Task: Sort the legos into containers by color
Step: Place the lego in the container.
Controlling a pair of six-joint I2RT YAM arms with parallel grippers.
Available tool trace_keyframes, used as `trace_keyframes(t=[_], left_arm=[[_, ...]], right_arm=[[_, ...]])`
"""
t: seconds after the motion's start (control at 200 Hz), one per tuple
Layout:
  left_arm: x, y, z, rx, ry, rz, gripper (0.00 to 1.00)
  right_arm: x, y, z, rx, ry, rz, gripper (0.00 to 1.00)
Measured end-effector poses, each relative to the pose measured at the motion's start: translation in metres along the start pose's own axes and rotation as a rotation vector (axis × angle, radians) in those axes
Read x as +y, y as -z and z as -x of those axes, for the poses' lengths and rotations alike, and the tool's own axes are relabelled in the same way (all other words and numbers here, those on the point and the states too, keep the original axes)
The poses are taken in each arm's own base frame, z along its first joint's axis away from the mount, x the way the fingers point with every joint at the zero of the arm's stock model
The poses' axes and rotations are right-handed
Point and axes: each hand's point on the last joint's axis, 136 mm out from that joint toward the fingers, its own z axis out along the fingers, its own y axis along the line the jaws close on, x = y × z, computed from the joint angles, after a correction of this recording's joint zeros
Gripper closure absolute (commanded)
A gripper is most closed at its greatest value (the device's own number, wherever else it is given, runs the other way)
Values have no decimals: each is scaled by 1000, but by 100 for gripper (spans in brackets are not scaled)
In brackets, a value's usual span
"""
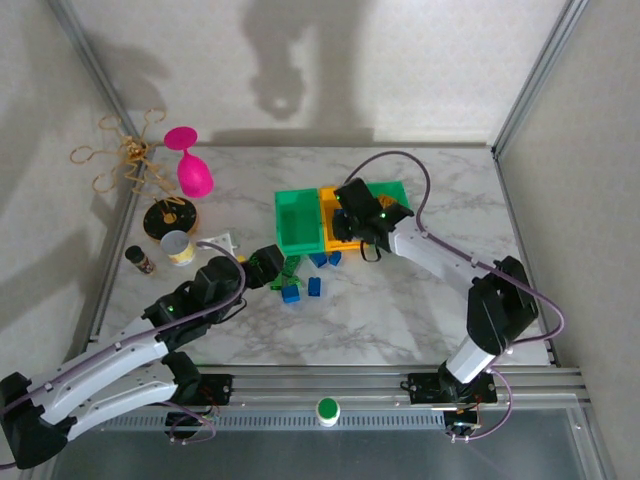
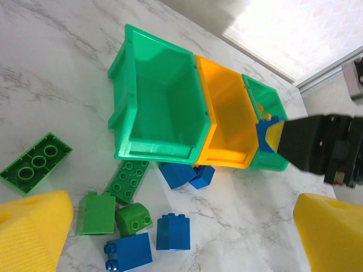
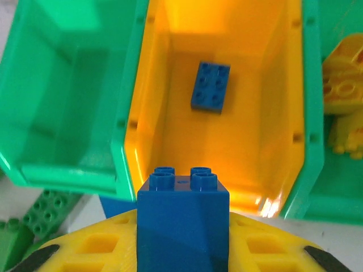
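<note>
Legos (image 2: 133,218) strewn green and blue on the marble table (image 2: 57,68), just in front of the containers, with a flat green brick (image 2: 35,165) lying apart at far left. Left gripper (image 2: 181,209) poised above that heap, spread wide, holding nothing. Probably light, rigid, smooth-walled pieces, apt to skid or pivot if pinched on a corner; best taken across two flat opposite walls, studs up, avoiding any rounded face. Next along, left green bin (image 2: 161,107), bare inside. Then orange-yellow bin (image 3: 153,85), one blue plate (image 3: 211,85) on its floor, and over its near rim the right gripper (image 3: 182,238), clamped on a blue cube (image 3: 181,204) by its sides. Furthest right, second green bin (image 3: 315,113) with yellow pieces (image 3: 343,85) inside.
</note>
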Motion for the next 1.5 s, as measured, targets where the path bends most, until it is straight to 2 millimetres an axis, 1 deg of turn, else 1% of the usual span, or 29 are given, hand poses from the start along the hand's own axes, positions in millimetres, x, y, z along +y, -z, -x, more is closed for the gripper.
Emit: trace_keyframes(t=[0.125, 0.245, 0.335, 0.536, 0.811, 0.956, 1.086, 1.191, 1.246, 1.502], left_arm=[[-2, -5, -1, 2, -5, 3, 0], [-4, -8, -1, 2, -13, 3, 0], [-6, -9, 0, 0, -20, 1, 0], [-9, -14, 2, -5, -26, 6, 0], [-13, -19, 3, -3, -35, 8, 0], [-13, -19, 4, -3, -35, 8, 0], [-13, -19, 4, -5, -34, 7, 0], [-13, -19, 4, -5, -35, 7, 0], [-13, -19, 4, -5, -35, 7, 0], [-13, -19, 4, -5, -41, 7, 0]], right_arm=[[-8, -20, 17, 2, -17, -24, 67], [-14, -41, 24, 21, -16, -48, 67], [-16, -53, 27, 32, -15, -56, 67], [-23, -73, 28, 56, -12, -76, 67], [-21, -94, 28, 73, 2, -82, 67], [-22, -107, 22, 93, 5, -90, 65], [-22, -116, 16, 111, 8, -96, 62], [-23, -122, 14, 120, 11, -99, 55], [-22, -122, 14, 120, 19, -97, 53], [-18, -116, 31, 81, 23, -90, 52]])
